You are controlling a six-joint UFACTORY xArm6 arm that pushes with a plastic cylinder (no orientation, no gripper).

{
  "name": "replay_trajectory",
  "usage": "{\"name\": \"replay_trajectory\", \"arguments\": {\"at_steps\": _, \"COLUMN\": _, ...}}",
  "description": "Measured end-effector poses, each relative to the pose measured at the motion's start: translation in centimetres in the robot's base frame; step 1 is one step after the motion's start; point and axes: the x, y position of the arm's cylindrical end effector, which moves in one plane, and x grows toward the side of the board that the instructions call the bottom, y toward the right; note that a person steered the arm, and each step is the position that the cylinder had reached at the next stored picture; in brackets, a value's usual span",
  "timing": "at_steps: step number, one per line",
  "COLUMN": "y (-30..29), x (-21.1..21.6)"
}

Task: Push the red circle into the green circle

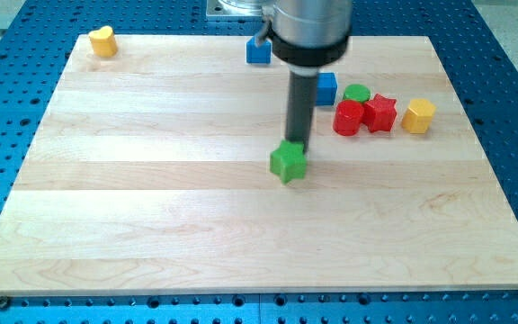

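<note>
Wooden bench (151,225) carried every block in the camera view. My tip (296,144), a plain rod end effector with nothing to open and holding nothing, stood touching the top edge of the green star (288,163). The red circle (347,118) lay toward the view's right of my tip, touching the green circle (357,93) above it and the red star (380,112) beside it. Farther right sat the yellow hexagon (418,115); the blue cube (327,87) was close behind the rod.

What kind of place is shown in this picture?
Probably a robotics lab bench: a wooden board on a blue perforated table, small coloured blocks such as the red circle, and my tip.
</note>
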Motion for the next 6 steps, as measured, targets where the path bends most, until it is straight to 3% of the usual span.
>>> {"name": "replay_trajectory", "arguments": {"at_steps": 6, "y": 15.3, "x": -10.9}}
